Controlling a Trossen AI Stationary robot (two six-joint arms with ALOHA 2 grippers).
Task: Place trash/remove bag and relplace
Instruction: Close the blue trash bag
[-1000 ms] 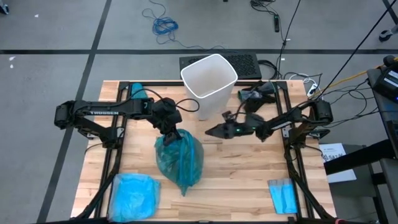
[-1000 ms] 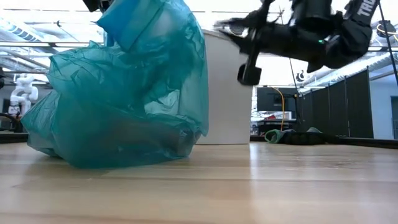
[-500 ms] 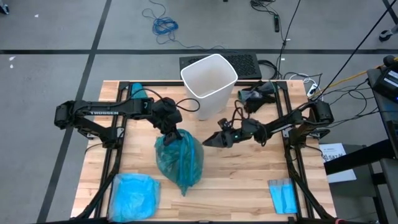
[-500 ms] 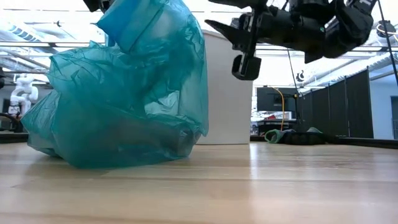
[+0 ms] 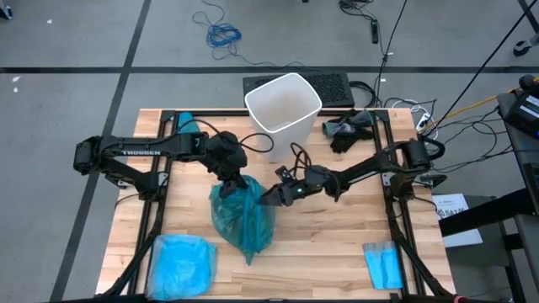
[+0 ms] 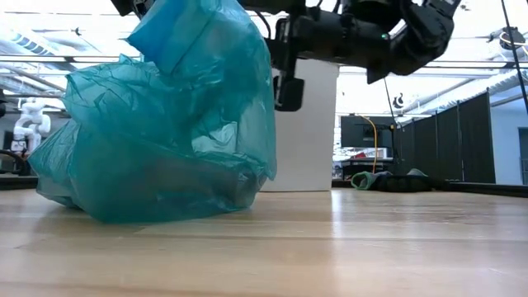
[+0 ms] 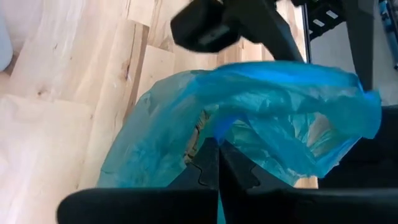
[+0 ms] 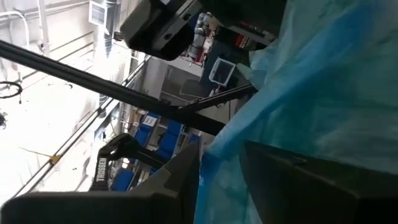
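High view: my left gripper is pinching the bag neck between its jaws, holding it up; my right gripper, jaws spread, is reaching beside it to share the hold.

Robotics lab or industrial workspace

A wooden counter on a grey concrete floor strewn with loose cables; behind, dark partition panels, ceiling ducting and another white robot.

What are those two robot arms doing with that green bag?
The left end effector is shut on the top of the teal bag, holding it up on the wooden table. The right end effector, fingers apart, is at the bag's upper edge. The white bin stands behind without a liner.
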